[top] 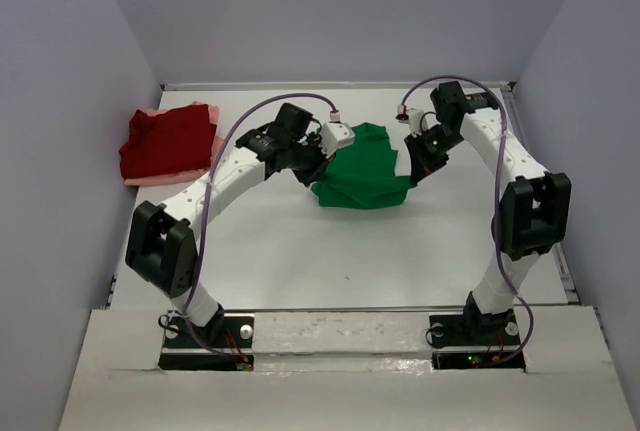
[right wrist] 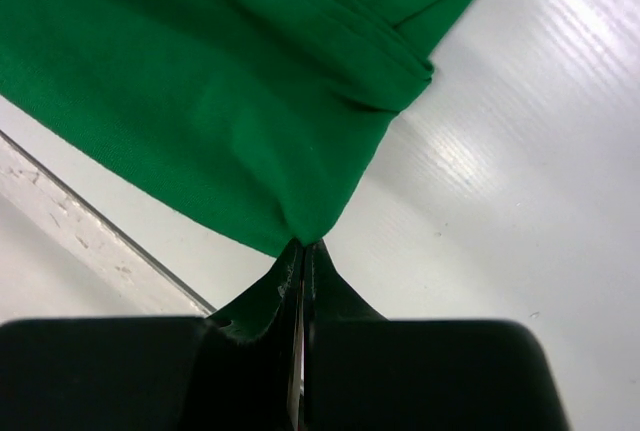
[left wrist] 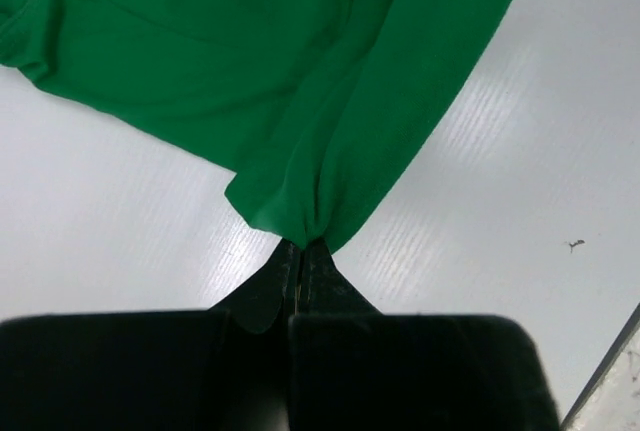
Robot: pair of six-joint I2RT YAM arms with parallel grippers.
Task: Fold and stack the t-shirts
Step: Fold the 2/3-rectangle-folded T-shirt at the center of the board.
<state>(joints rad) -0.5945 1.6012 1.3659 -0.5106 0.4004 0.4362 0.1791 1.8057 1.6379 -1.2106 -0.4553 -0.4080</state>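
Top external: green t-shirt (top: 362, 176) hung bunched between left fingers (left wrist: 300, 248) and right fingers (right wrist: 303, 246) | both pinched fully shut on its edges | step likely wanted an even, level spread, then smooth lowering onto tabletop (top: 300, 251) | which corners were held was unclear; dark red t-shirt (top: 170, 141) lay well beyond left fingers, over pale pink t-shirt (top: 200, 109)

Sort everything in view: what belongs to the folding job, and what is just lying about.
Job: green t-shirt, pinched by left gripper and right gripper; dark red t-shirt lying on pale pink t-shirt.
Lying about: small dark speck on the table.
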